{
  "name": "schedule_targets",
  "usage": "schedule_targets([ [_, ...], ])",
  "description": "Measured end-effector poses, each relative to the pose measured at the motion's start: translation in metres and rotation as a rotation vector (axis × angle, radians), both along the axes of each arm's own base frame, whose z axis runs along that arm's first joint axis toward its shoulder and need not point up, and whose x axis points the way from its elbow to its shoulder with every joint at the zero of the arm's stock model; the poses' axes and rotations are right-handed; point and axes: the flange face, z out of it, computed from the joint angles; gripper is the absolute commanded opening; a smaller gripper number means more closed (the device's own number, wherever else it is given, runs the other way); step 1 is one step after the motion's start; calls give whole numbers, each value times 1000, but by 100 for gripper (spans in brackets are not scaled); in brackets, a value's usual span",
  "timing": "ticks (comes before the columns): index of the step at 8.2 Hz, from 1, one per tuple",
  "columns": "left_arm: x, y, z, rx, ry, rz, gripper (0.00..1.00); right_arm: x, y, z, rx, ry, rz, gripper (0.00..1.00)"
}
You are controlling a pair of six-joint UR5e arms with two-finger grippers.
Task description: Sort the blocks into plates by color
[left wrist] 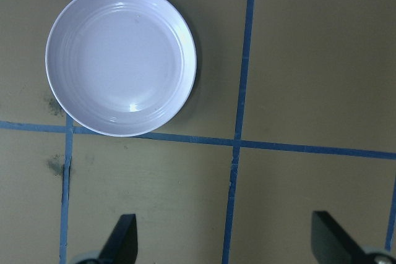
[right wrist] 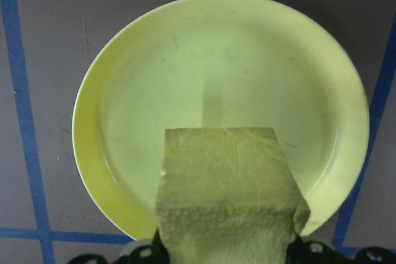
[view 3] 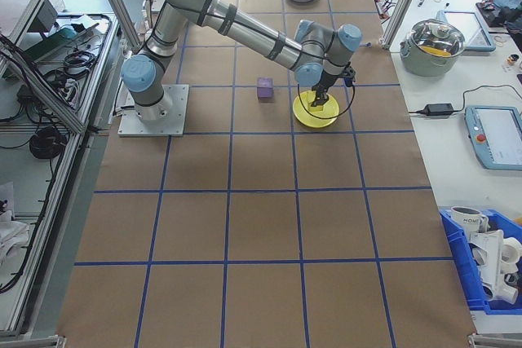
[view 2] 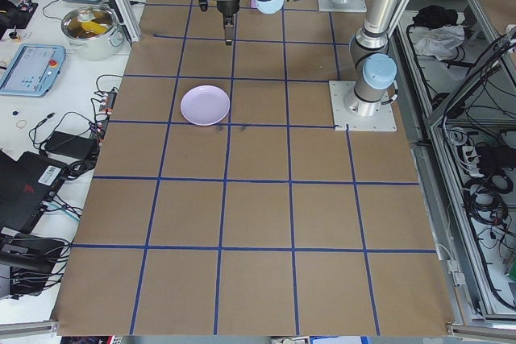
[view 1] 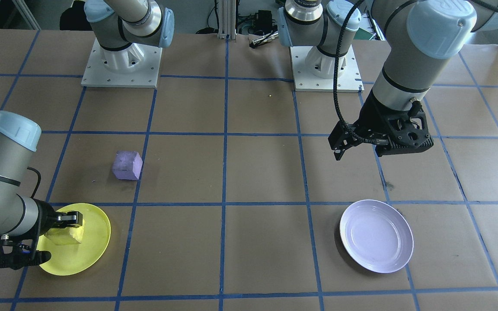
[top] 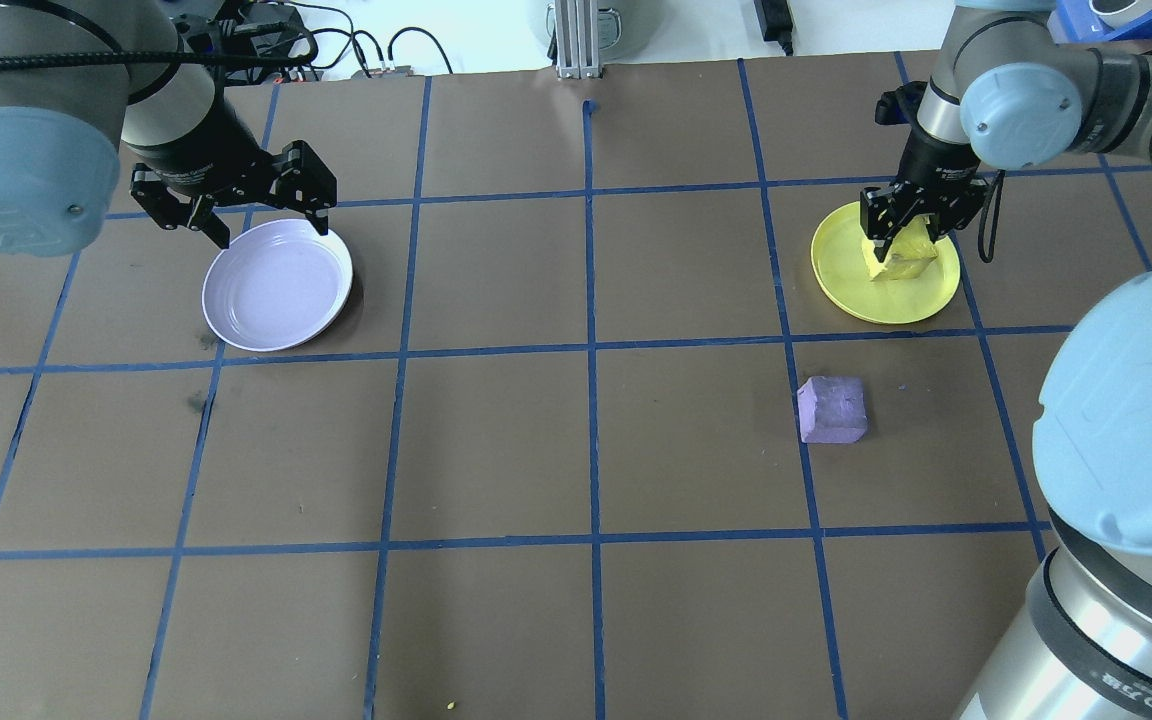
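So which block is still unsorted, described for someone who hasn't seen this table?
Find the yellow plate under the right gripper. On the bare paper beside it, nearer the robot, sits the purple block, touching nothing. The yellow block is over the plate, held.

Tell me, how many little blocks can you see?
2. The yellow block is held by the right gripper over the yellow plate. The purple block sits on the table nearby. None seem hidden.

My surface (top: 496,450) is brown paper crossed by blue tape lines (top: 591,350). Off its edge I see a lidded steel pot (view 3: 439,45), a tablet-like pendant (view 3: 496,136), a blue bin (view 3: 489,265) with white mugs, and tangled cables (view 2: 484,199).
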Motion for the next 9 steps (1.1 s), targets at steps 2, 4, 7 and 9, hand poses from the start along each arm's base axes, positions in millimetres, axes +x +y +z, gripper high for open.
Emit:
schedule_targets([
  [2, 0, 0, 0, 0, 0, 0, 100, 2, 0, -11, 23, -6, 0, 100],
  [4, 0, 0, 0, 0, 0, -1, 100, 22, 13, 19, 34, -13, 22, 100],
  [7, 0, 0, 0, 0, 0, 0, 100, 102, 66, 60, 99, -36, 6, 100],
  [9, 0, 0, -1, 1, 0, 0, 100, 125, 110, 32, 109, -68, -28, 100],
])
